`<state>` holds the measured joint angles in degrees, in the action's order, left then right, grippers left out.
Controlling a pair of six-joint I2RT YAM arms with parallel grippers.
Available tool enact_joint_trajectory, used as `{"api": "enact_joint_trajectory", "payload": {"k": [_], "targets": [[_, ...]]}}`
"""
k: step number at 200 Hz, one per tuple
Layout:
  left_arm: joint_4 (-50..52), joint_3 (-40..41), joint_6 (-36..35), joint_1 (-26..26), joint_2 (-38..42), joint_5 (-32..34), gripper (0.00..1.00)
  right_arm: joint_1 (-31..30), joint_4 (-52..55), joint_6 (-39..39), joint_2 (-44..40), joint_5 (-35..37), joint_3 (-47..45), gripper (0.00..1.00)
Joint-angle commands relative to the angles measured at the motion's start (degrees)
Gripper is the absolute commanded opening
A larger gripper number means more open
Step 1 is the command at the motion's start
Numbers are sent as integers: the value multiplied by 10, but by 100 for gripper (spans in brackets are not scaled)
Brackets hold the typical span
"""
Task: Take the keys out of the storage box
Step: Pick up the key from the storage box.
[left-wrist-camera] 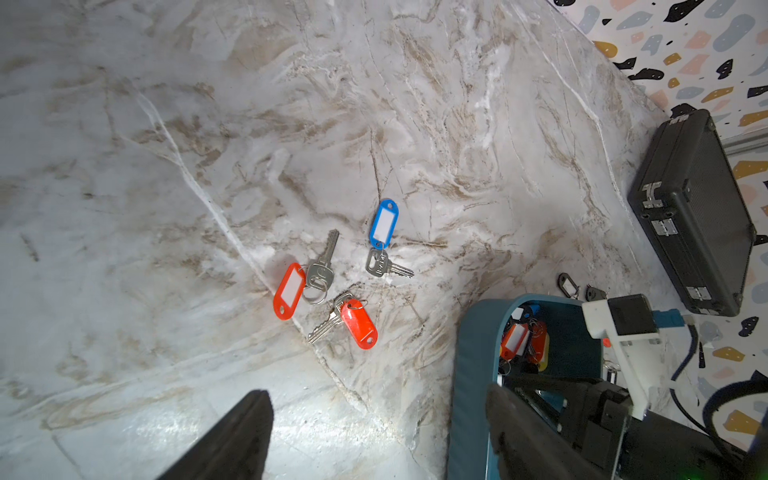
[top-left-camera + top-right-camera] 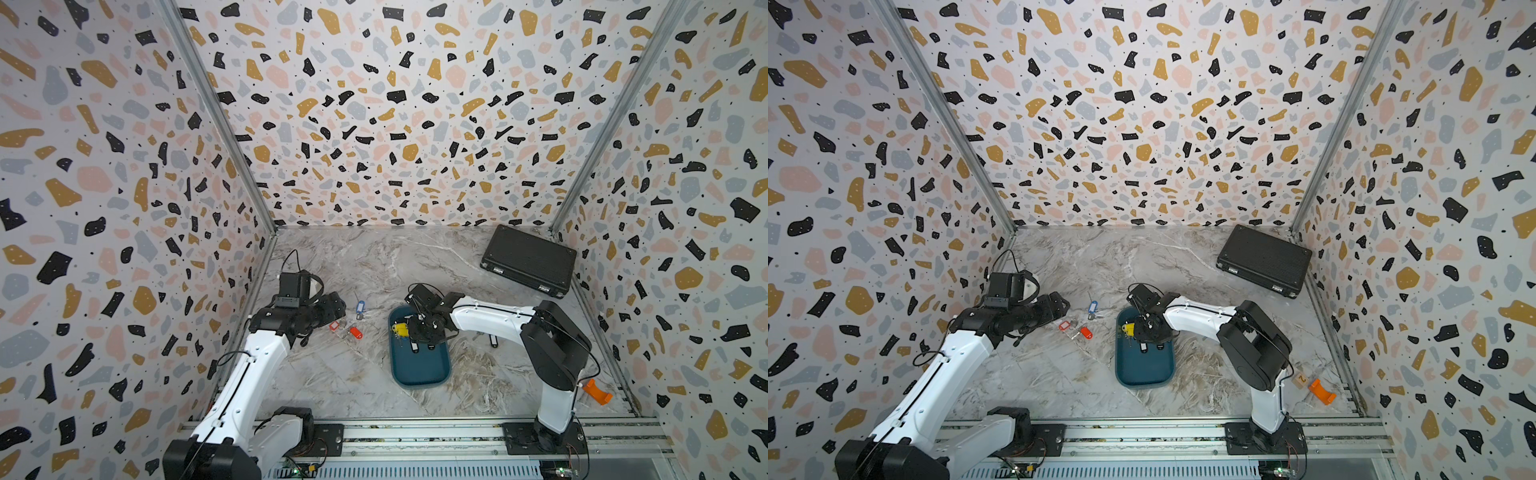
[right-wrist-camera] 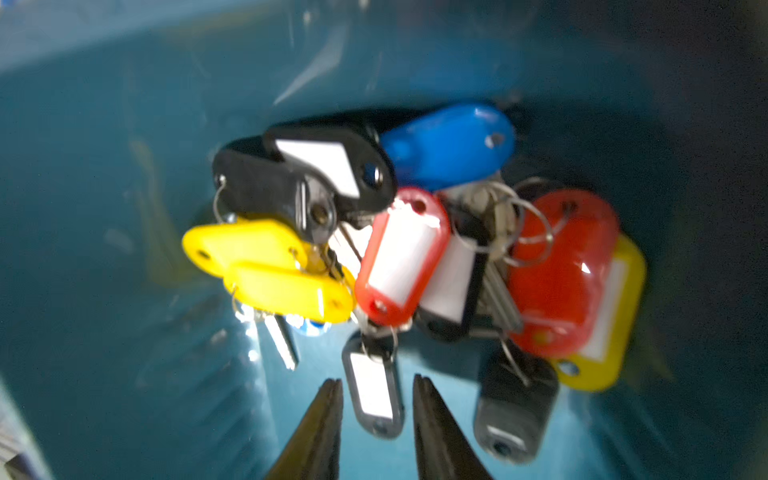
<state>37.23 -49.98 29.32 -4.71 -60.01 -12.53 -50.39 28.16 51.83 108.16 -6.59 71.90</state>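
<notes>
The right claw (image 3: 376,380) is down inside the storage box (image 2: 419,374), its jaws narrow and set on either side of a small black tag (image 3: 374,399) with a white label. A sliver of box floor shows beside the tag, so the jaws are not clamped on it. Just past the tips lies the heap of keys (image 3: 415,257), tangled on their rings at the far end of the box. It shows two overlapping yellow tags (image 3: 270,270), a blue tag (image 3: 449,145), a red tag (image 3: 403,257) with a white label and several black ones. This wrist view is somewhat blurred.

The left claw (image 1: 376,390) hangs above the desk (image 1: 166,166) to the left of the box, jaws wide and holding nothing. Between it and the box, three keys lie on the desk already out: a blue-tagged key (image 1: 384,220) and two red-tagged keys (image 1: 358,323), near one another and apart from the box. A black-tagged key (image 1: 568,286) lies on the desk just beside the box, on its right side.

A black ribbed briefcase (image 2: 528,259) lies closed in the far right corner — well apart from the box.
</notes>
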Motion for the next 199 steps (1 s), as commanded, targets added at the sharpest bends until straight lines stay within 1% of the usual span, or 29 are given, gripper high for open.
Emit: {"api": "enact_joint_trajectory", "payload": {"k": [1,62,93,114,119,131,162,199], "targets": [[-5,-6,-7,1,5,9,85,-3,0,10,6,11,18,34],[-5,-5,-8,1,10,13,84,-2,7,-1,21,22,30,32],[-7,-4,-8,1,9,11,84,-2,22,-5,20,33,36,26],[-7,-4,-8,2,9,10,84,-2,27,-8,16,36,36,16],[-7,-5,-8,2,9,9,84,-2,29,-7,15,37,36,13],[-7,-4,-8,2,9,9,84,-2,35,-8,11,36,36,0],[-6,-4,-9,2,9,10,84,-3,67,-18,-25,25,35,0],[-8,-4,-9,1,10,10,84,-1,119,-43,-125,45,2,0]]}}
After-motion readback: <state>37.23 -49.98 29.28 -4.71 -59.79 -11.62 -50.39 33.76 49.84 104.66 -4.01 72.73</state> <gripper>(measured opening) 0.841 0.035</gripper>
